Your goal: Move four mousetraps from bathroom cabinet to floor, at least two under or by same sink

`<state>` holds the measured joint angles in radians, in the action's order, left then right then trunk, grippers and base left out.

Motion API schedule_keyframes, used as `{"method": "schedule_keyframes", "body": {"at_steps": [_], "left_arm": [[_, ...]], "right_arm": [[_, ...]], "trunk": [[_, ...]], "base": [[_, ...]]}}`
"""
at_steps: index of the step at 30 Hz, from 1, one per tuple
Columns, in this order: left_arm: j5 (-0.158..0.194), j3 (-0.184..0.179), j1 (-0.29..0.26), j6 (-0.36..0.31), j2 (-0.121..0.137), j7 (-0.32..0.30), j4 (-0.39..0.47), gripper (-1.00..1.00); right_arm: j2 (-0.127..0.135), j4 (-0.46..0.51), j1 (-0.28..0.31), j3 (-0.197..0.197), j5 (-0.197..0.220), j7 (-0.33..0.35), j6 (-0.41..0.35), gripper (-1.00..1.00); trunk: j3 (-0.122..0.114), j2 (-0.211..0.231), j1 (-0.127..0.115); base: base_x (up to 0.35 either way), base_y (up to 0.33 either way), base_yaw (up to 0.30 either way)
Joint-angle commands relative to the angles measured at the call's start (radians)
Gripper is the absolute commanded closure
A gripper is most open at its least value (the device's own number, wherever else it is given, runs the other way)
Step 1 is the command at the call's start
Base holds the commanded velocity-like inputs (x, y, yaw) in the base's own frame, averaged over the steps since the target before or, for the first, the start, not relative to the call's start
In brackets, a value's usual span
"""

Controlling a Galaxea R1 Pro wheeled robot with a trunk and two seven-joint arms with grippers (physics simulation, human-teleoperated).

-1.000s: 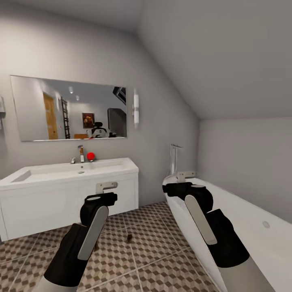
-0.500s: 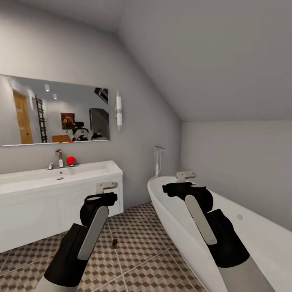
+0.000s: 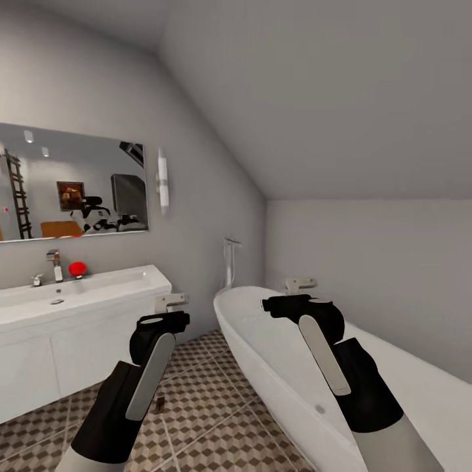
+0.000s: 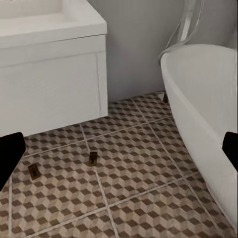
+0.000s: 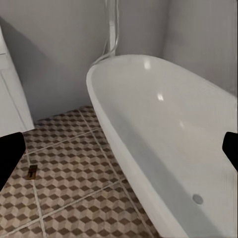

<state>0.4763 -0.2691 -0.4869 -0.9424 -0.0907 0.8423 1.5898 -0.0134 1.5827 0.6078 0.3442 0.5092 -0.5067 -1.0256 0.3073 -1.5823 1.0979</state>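
**Two traps on the tiles, both grippers empty**

Head view: left gripper (image 3: 172, 301) sat lower left of centre, right gripper (image 3: 299, 285) right of centre, both raised in front of the camera. Left wrist and right wrist views showed only dark fingertip edges at the frame sides, wide apart with nothing between them, so both jaws were spread and empty.

Glossy white rectangular sink (image 3: 78, 292) on its white vanity sat at the left edge, mid-height, with a red round object (image 3: 77, 268) beside the chrome tap (image 3: 55, 263). White oval bathtub (image 3: 282, 354) ran from centre to lower right.

Brown-beige cube-pattern tiled floor (image 4: 134, 188) filled the lower half of the left wrist view. Two small tan wooden mousetraps lay flat on it, apart from each other: one (image 4: 92, 158) left of centre, one (image 4: 33, 171) near the left edge, both near the vanity front. One trap (image 5: 32, 172) showed at lower left in the right wrist view.
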Motion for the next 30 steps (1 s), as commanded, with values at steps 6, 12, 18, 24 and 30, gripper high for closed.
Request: {"method": "schedule_keyframes", "body": {"at_steps": [6, 12, 18, 24, 30], "left_arm": [[0.010, -0.001, -0.001, -0.003, 0.000, 0.011, 0.001, -1.00], [0.010, -0.001, -0.001, -0.003, 0.000, 0.010, 0.001, -1.00], [0.010, -0.001, -0.001, -0.003, 0.000, 0.010, 0.001, -1.00], [0.010, -0.001, -0.001, -0.003, 0.000, 0.009, 0.001, -1.00], [0.010, -0.001, -0.001, -0.003, 0.000, 0.009, 0.001, -1.00]], "right_arm": [[0.000, 0.000, 0.001, 0.001, 0.010, -0.010, -0.002, -1.00], [0.001, 0.000, 0.001, 0.001, 0.011, -0.009, -0.002, -1.00], [0.001, -0.001, 0.001, 0.001, 0.011, -0.009, -0.001, -1.00], [0.001, -0.002, 0.001, 0.001, 0.011, -0.008, 0.000, -1.00], [0.001, -0.003, 0.001, 0.001, 0.011, -0.008, 0.001, -1.00]], "trunk": [[-0.018, 0.041, -0.023], [-0.036, 0.083, -0.046], [-0.055, 0.125, -0.069], [-0.074, 0.167, -0.092], [-0.093, 0.209, -0.115]], "base": [[0.000, 0.000, -0.273], [0.000, 0.000, -0.273], [0.000, 0.000, -0.273], [0.000, 0.000, -0.273], [0.000, 0.000, -0.273]]}}
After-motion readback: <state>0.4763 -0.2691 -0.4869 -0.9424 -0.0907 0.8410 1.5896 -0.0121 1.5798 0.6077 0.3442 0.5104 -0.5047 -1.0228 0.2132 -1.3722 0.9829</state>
